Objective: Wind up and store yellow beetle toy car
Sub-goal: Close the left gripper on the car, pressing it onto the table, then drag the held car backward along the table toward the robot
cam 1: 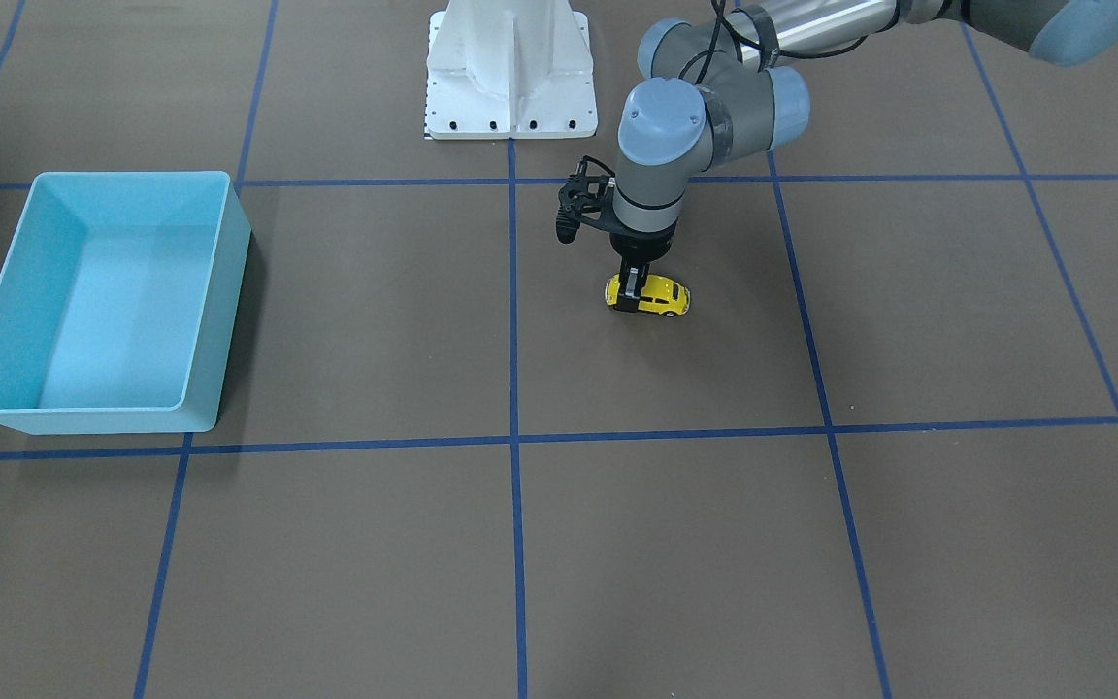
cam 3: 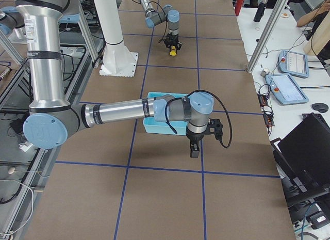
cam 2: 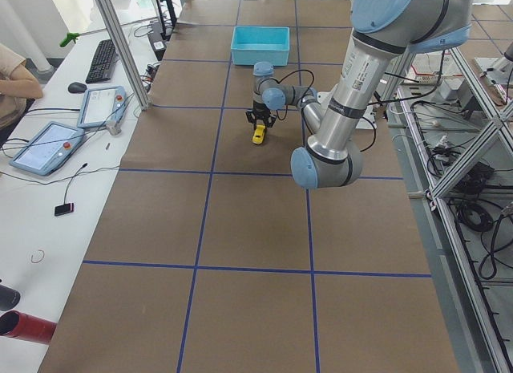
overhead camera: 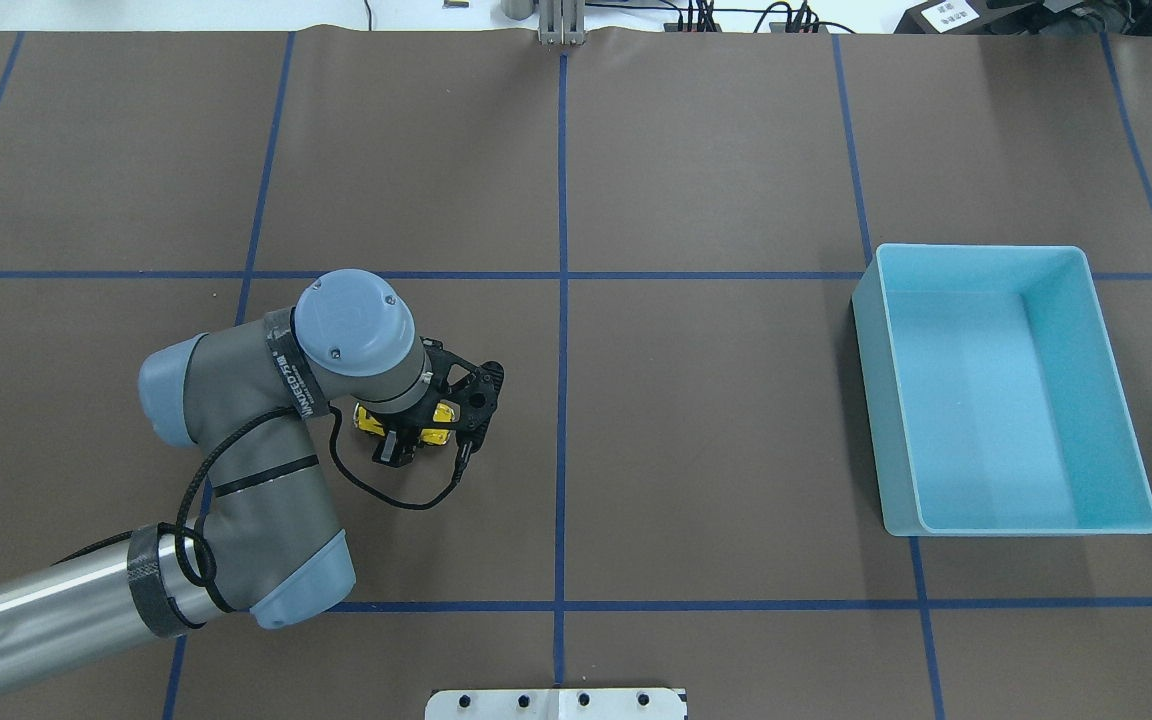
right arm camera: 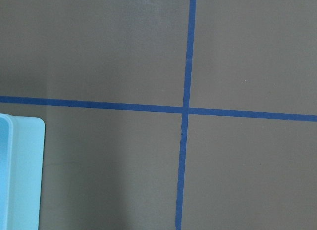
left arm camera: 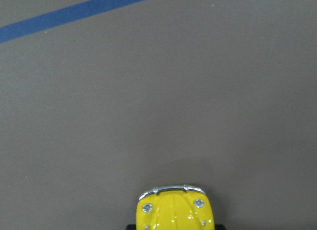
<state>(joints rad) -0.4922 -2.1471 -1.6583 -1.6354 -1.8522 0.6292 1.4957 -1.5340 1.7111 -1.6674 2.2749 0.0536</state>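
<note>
We see a brown table marked off into squares by blue tape, and we place everything else against the light-blue bin standing open on it. The left arm reaches over the table well apart from the bin, on the far side of the middle tape line from it, with its wrist pointing straight down. The right arm stretches out low past the bin, its forearm crossing in front of the bin in the right-end view. The robot's white base stands at the table's edge, nearer the bin than the left wrist is. The yellow beetle toy car sits with its wheels on the table, well apart from the bin and outside it, under the left wrist. The left gripper is clamped on one end of the car, with a dark finger showing against its yellow side. The right gripper hangs just beside a corner of the bin, on the side away from the car; we cannot tell whether its fingers are apart or together.
</note>
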